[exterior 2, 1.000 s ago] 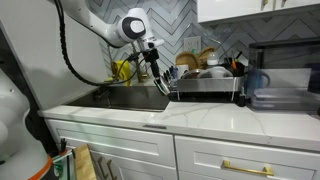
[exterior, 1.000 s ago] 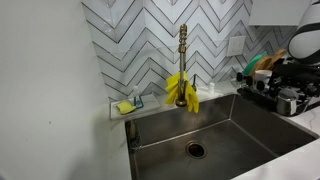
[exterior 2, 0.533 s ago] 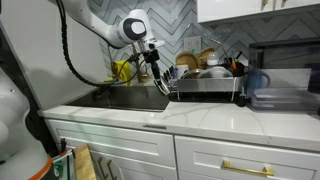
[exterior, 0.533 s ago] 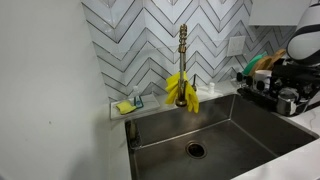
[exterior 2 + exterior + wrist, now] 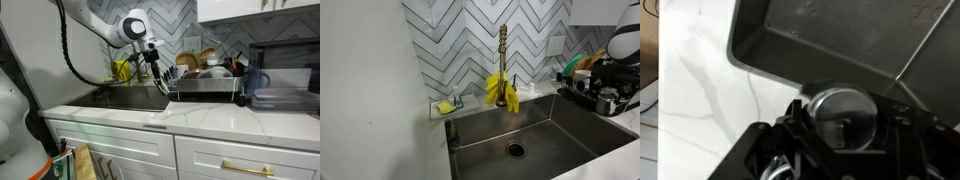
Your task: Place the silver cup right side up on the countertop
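In the wrist view the silver cup (image 5: 836,106) stands upside down, its round shiny base facing the camera. My gripper (image 5: 844,114) is shut on it, one dark finger against each side. The cup sits at the end of the black dish rack (image 5: 205,85), right beside the sink (image 5: 830,40). In an exterior view my gripper (image 5: 160,78) reaches down at the rack's end nearest the sink. The pale marbled countertop (image 5: 700,90) lies to the left in the wrist view and runs along the front of the cabinets (image 5: 200,118).
A brass faucet (image 5: 502,45) with yellow gloves (image 5: 502,92) draped on it rises behind the sink basin (image 5: 520,130). A sponge holder (image 5: 448,105) sits at the back corner. Dishes fill the rack, with a dark container (image 5: 280,98) beyond it.
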Available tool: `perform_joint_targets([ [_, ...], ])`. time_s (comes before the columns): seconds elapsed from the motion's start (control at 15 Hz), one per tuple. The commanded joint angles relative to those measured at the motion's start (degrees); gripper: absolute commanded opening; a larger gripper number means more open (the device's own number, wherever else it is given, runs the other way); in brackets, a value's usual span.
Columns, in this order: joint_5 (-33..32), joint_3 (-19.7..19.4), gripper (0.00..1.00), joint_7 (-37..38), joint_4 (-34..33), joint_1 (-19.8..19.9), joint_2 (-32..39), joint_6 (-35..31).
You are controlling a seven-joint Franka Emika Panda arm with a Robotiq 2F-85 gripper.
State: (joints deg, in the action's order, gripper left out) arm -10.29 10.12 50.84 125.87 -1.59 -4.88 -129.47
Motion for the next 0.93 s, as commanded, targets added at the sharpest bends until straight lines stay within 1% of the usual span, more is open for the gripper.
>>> perform_joint_targets([
  [0.0,-0.4,-1.0,0.42,1.3,-1.2,-0.9,-0.7,1.5],
  [0.4,-1.2,-1.5,0.42,2.8,-3.8,-0.7,-0.9,2.8],
  [0.87,-1.5,-1.3,0.42,4.1,-3.8,-0.9,0.0,3.2],
])
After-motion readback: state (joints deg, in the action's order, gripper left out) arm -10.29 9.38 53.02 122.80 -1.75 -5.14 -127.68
